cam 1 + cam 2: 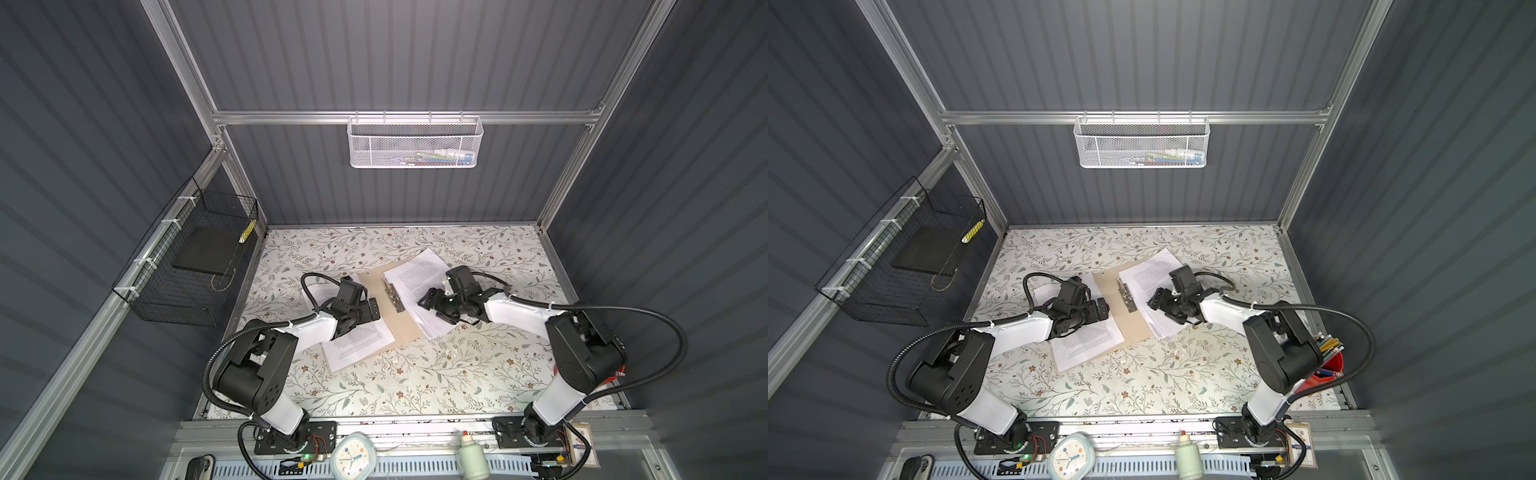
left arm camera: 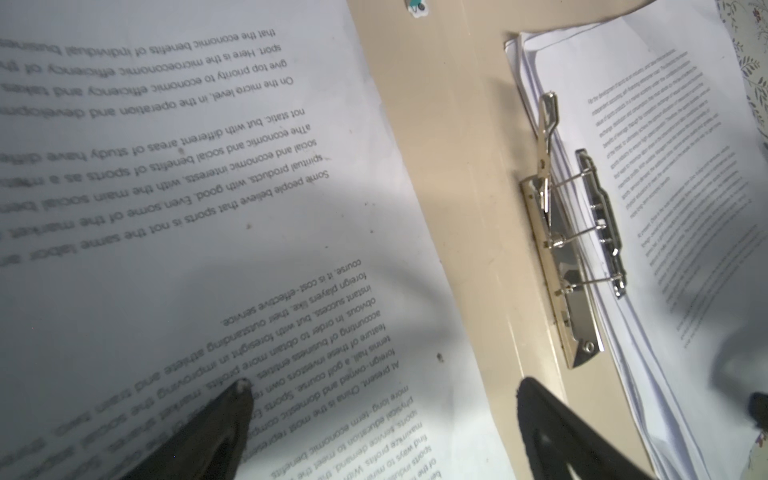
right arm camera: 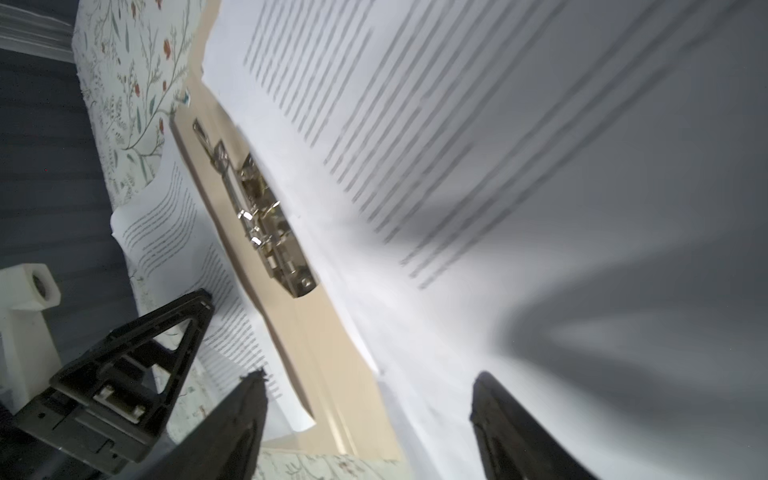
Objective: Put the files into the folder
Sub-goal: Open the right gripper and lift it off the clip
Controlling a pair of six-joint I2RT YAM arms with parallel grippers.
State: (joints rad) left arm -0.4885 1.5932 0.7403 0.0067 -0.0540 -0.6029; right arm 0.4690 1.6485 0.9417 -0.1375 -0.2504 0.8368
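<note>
The tan folder [image 1: 400,328] [image 1: 1130,329] lies open on the table, its metal clip [image 1: 392,296] [image 2: 573,249] [image 3: 266,224] along the spine. A stack of white printed files [image 1: 415,274] [image 1: 1150,270] [image 3: 498,166] rests on its right half. Another printed sheet [image 1: 357,340] [image 1: 1088,340] [image 2: 208,208] covers the left half. My left gripper [image 1: 371,309] [image 1: 1100,309] [image 2: 384,386] hovers open just above that sheet's inner edge. Over the stack's near part, my right gripper [image 1: 432,309] [image 1: 1160,307] [image 3: 370,378] is open and holds nothing.
A black wire basket [image 1: 183,266] holding a black pad hangs on the left wall. A white mesh basket [image 1: 415,143] hangs on the back rail. A clock [image 1: 353,455] and a bottle [image 1: 471,457] stand at the front edge, a red pencil cup [image 1: 1329,361] at the right.
</note>
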